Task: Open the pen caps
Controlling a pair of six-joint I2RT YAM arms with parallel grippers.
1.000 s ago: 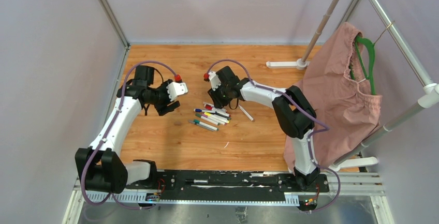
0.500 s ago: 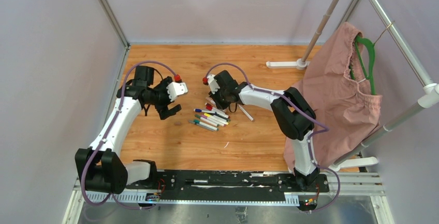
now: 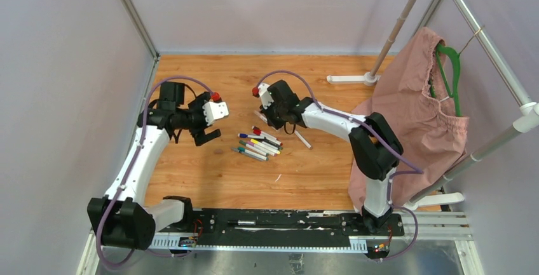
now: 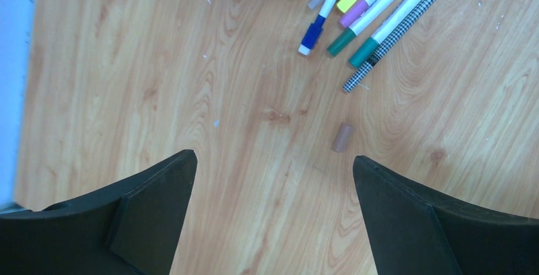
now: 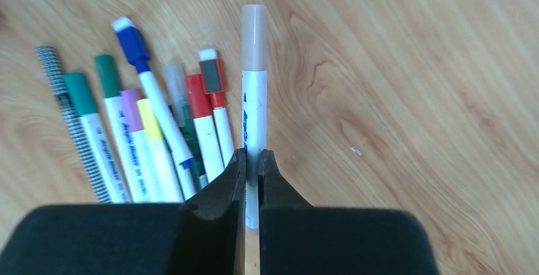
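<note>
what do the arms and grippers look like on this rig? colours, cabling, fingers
The left arm and right arm have white links and bulky black joint housings. A purple cable loops along each to the wrist, near a small red knob. The left gripper and right gripper each carry two matte black tapered wedge fingers.

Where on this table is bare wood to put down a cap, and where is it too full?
Free: the wide strip between the pen pile and the black rail; the far wood before the back wall. Crowded: the middle, around the pile, the loose cap, the left hand and the right hand.
</note>
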